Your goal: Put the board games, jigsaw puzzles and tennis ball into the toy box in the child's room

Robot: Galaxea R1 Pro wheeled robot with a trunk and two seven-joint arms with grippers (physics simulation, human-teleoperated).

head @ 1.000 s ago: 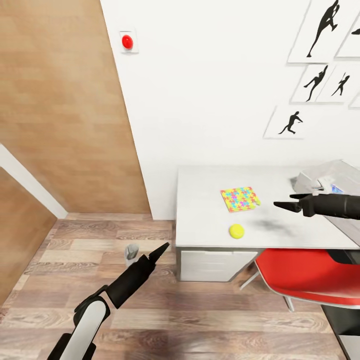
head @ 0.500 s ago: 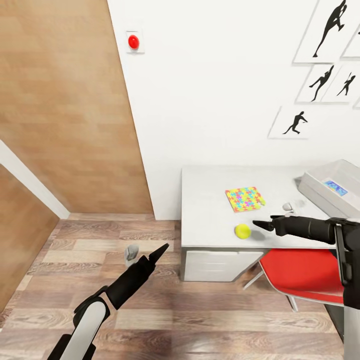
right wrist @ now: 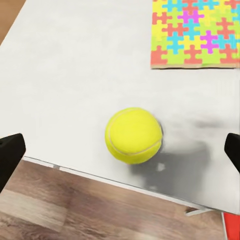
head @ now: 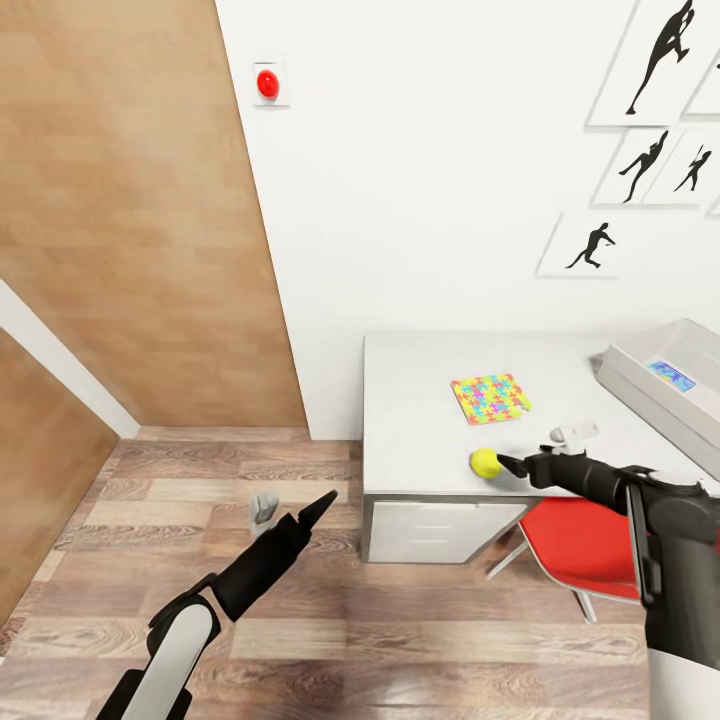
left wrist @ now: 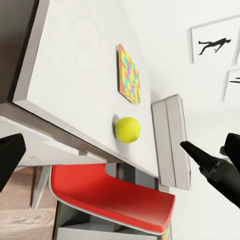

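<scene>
The right black two-fingered gripper (head: pixel 512 465) reaches out low over the front part of the white table (head: pixel 420 440), and its tips sit just short of the yellow-green felt tennis ball (head: pixel 485 462). In the right wrist view the two finger ends stand at opposite edges of the picture with the tennis ball (right wrist: pixel 133 135) centred between them, so the jaws are spread wide, with room to spare on either side of the ball. The ball lies straight ahead along the gripper's pointing line, toward the table's left end as the robot faces it, and close to the front edge. Being round, it has no long axis to line up with; what matters is only that the fingers pass either side of its middle.

Beyond the ball, farther from the front edge, lies the flat square multicoloured jigsaw puzzle (head: pixel 487 397), near but apart from it. The shallow grey toy box (head: pixel 640 385) sits at the table's right end, well apart from the ball, and a red plastic chair (head: pixel 575 545) is below the right arm.

The left black gripper (head: pixel 318 505) hangs over the wooden floor (head: pixel 300 610), off the table; its fingers are spread wide open and empty. The right arm is plainly nearer.
</scene>
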